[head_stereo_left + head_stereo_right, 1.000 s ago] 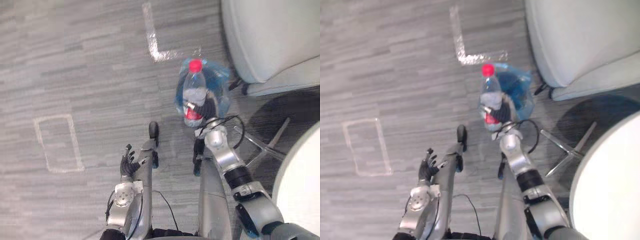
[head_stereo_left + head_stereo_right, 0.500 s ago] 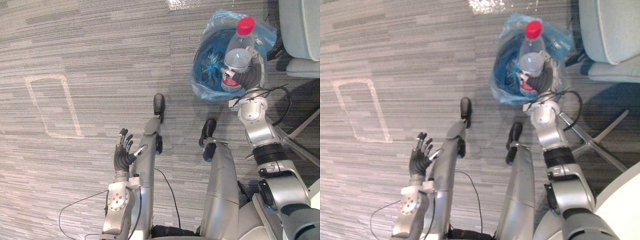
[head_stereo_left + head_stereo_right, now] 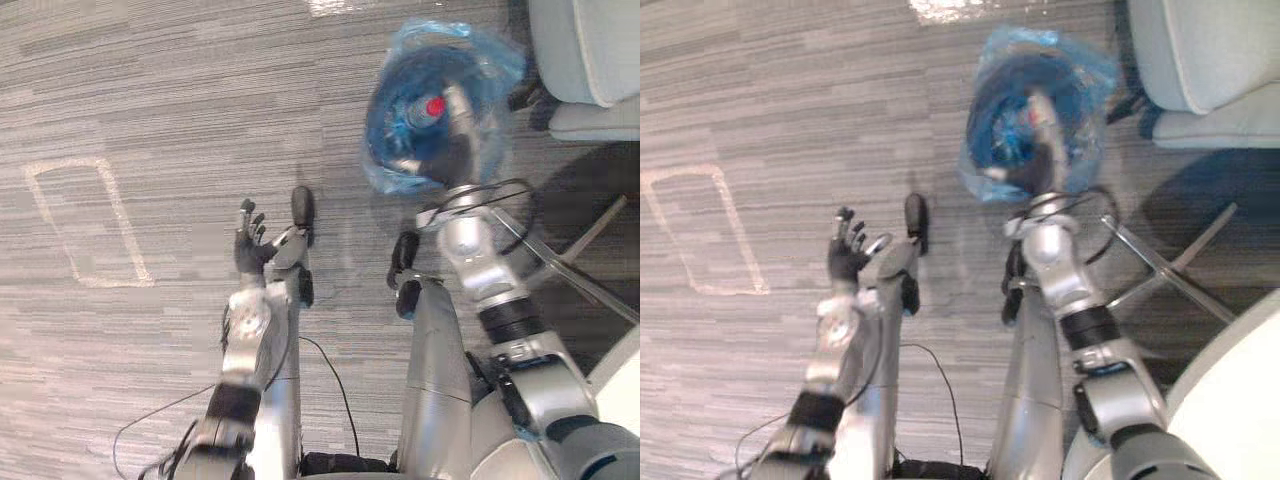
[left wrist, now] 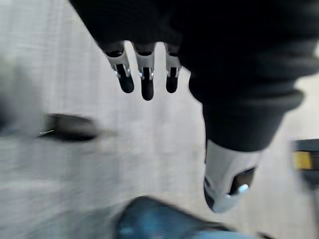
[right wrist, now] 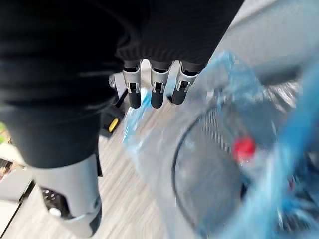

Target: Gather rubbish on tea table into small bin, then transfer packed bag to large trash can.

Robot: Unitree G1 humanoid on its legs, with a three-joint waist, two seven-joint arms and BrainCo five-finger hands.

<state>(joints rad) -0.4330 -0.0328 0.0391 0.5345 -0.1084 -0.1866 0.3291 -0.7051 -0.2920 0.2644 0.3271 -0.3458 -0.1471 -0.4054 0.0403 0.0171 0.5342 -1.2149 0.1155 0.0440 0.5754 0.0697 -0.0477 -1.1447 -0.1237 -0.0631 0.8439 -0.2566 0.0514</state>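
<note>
The bottle [image 3: 431, 107] I held upright over the bin [image 3: 385, 165] half a second ago now lies inside it, upper right of the frame, its red cap showing against the blue liner [image 3: 500, 60]. My right robot hand [image 5: 157, 90] hangs above the bin with fingers straight and apart, holding nothing. My left robot hand [image 3: 250, 243] is spread and empty at centre left. I judge this piece binned, freeing me for the next rubbish or for the bag.
</note>
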